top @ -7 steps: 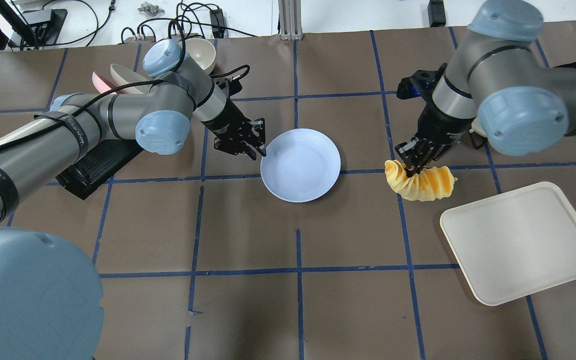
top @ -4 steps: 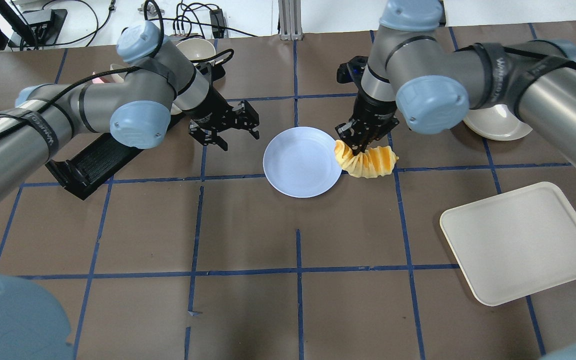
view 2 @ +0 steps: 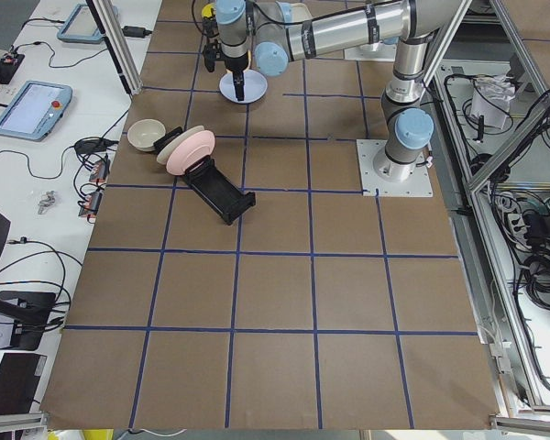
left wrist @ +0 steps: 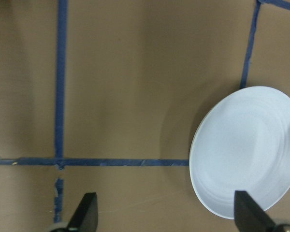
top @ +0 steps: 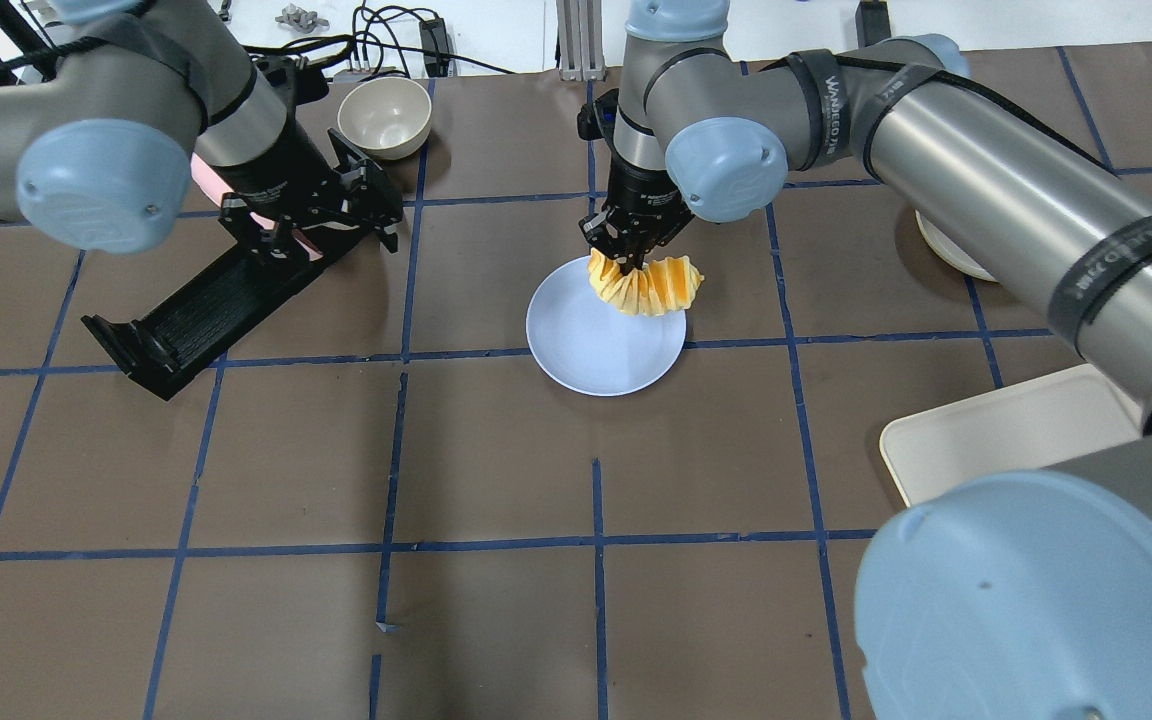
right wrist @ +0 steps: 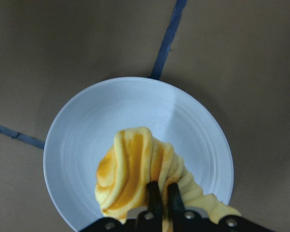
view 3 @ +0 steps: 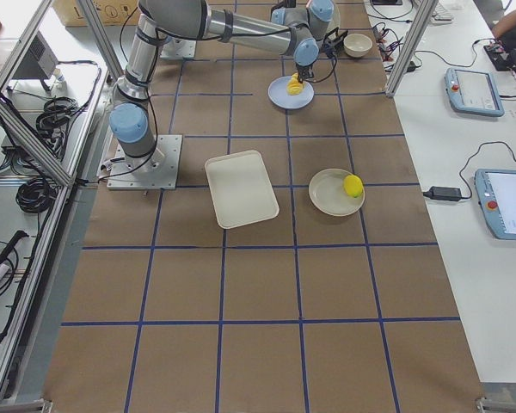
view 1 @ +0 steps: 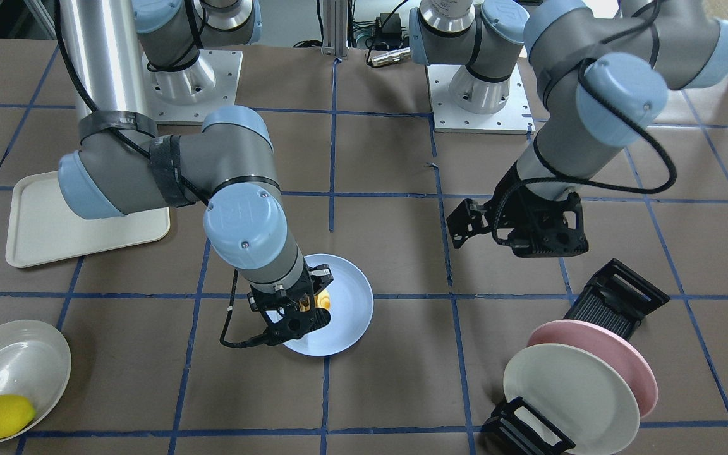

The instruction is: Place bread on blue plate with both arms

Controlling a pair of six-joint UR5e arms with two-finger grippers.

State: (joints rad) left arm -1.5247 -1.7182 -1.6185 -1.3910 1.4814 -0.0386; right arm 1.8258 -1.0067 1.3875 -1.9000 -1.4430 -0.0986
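Note:
The blue plate [top: 591,350] lies flat on the table near the middle. My right gripper [top: 628,252] is shut on the bread [top: 648,286], an orange and pale yellow twisted roll, and holds it over the plate's far rim. In the right wrist view the fingers [right wrist: 154,192] pinch the bread [right wrist: 135,174] above the plate [right wrist: 82,140]. In the front view only a bit of bread [view 1: 321,299] shows behind that gripper [view 1: 294,311]. My left gripper [top: 324,232] is open and empty, well left of the plate, above the black rack. Its wrist view shows the plate [left wrist: 251,150] at the right.
A black dish rack [top: 186,315] lies at the left, with a pink plate [view 1: 620,357] and a cream plate [view 1: 566,395] leaning in it. A cream bowl [top: 384,115] stands at the back. A cream tray [top: 996,440] is at the right. A lemon [view 1: 0,415] sits in a white dish [view 1: 16,360].
My right gripper has carried the bread left to over the blue plate. My left gripper has drawn back left from the plate's rim, over the rack.

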